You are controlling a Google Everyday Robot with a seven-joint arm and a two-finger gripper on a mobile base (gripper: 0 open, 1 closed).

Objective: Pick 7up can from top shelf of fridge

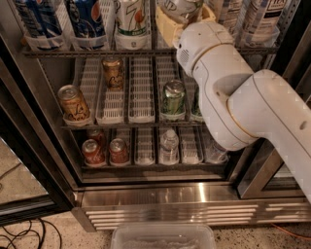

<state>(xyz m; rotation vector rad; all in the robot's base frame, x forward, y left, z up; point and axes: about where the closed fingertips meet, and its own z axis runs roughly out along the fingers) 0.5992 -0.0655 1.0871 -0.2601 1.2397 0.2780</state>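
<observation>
The fridge point(194, 211) stands open, and its top shelf point(97, 51) runs across the top of the view. One white-silver 7up can point(130, 19) stands in a lane left of centre. A second 7up can point(182, 6) sits between the cream fingers point(165, 26) of my gripper point(187, 12), which is shut on it at the shelf's front. Its top is cut off by the frame edge. My white arm point(233, 97) reaches in from the lower right and hides the right-hand lanes.
Blue Pepsi cans point(87, 17) stand left of the 7up can, and white cans point(262, 19) stand at the right. Below are brown cans point(73, 103), a green can point(173, 98), red cans point(92, 151) and a water bottle point(169, 145). A clear plastic bin point(163, 237) sits on the floor.
</observation>
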